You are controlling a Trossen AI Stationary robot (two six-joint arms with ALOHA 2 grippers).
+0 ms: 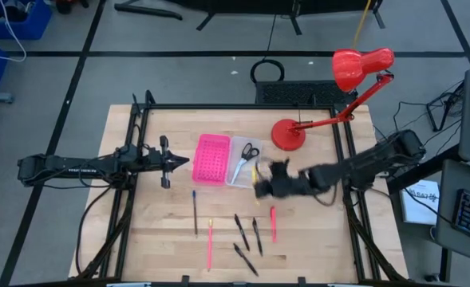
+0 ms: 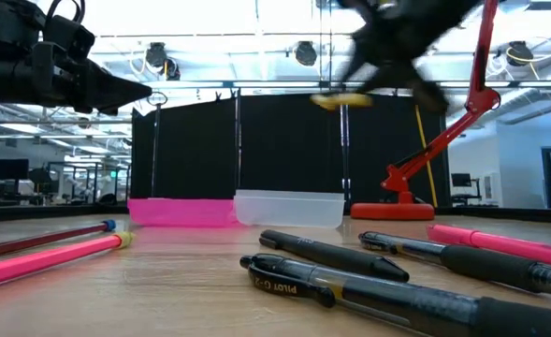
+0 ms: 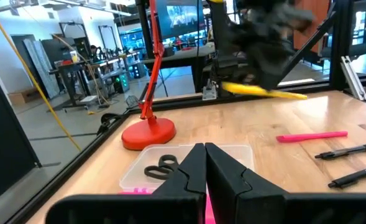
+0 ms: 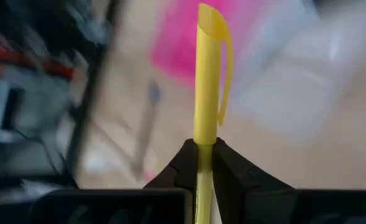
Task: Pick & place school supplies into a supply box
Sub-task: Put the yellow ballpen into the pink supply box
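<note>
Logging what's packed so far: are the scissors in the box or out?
In. The scissors lie inside the box, beside the lamp base.

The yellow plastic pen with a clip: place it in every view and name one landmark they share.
High view: yellow plastic pen at the right gripper, beside the translucent whitish plastic tray.
Low view: upper centre, above the tray.
Left wrist view: upper right.
Right wrist view: centre, upright.
Shared landmark: the tray.
</note>
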